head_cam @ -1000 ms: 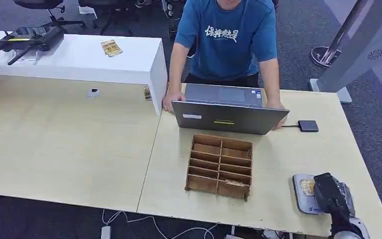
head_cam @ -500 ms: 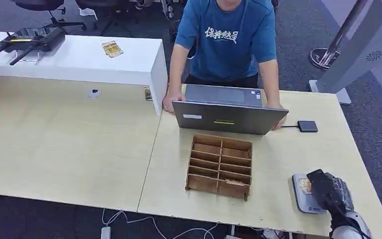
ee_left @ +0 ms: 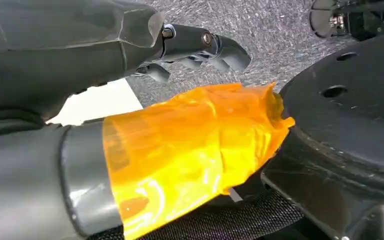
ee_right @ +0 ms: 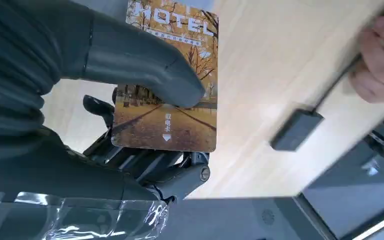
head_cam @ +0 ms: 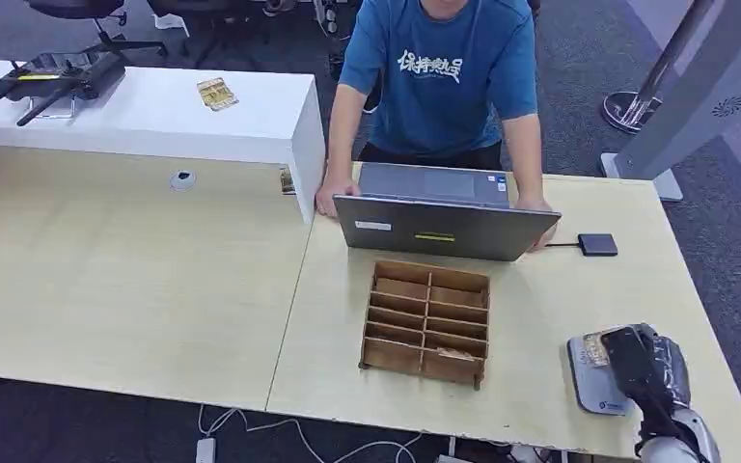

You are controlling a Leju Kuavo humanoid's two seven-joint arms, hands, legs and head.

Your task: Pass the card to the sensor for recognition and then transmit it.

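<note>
holding the card (ee_right: 170, 95) is your right hand (head_cam: 642, 371): the thick thumb (ee_right: 140, 62) presses on the printed face and the darker fingers (ee_right: 145, 167) back it from underneath, so the card is pinched flat between them. you can read "hotel" along the card's far edge, above an autumn tree scene. in the head view that hand sits directly over the grey sensor pad (head_cam: 587, 381), covering part of it, with a sliver of the yellowish card (head_cam: 595, 355) showing just beside the hand on the pad's inner side; you cannot tell whether the card touches the pad. ahead of the hand and toward your middle stands the wooden slotted rack (head_cam: 426, 321), and beyond it the open laptop (head_cam: 442, 228) with a person (head_cam: 441, 72) leaning both hands on its edges. straight ahead of your hand, well apart, lies a small dark box on a cable (head_cam: 597, 244), all on the pale wooden table (head_cam: 154, 280). your left hand (ee_left: 195, 47) hangs with nothing in it, its dark fingers gently curved and apart, an orange wrap (ee_left: 190, 145) around the thumb nearest the camera.
</note>
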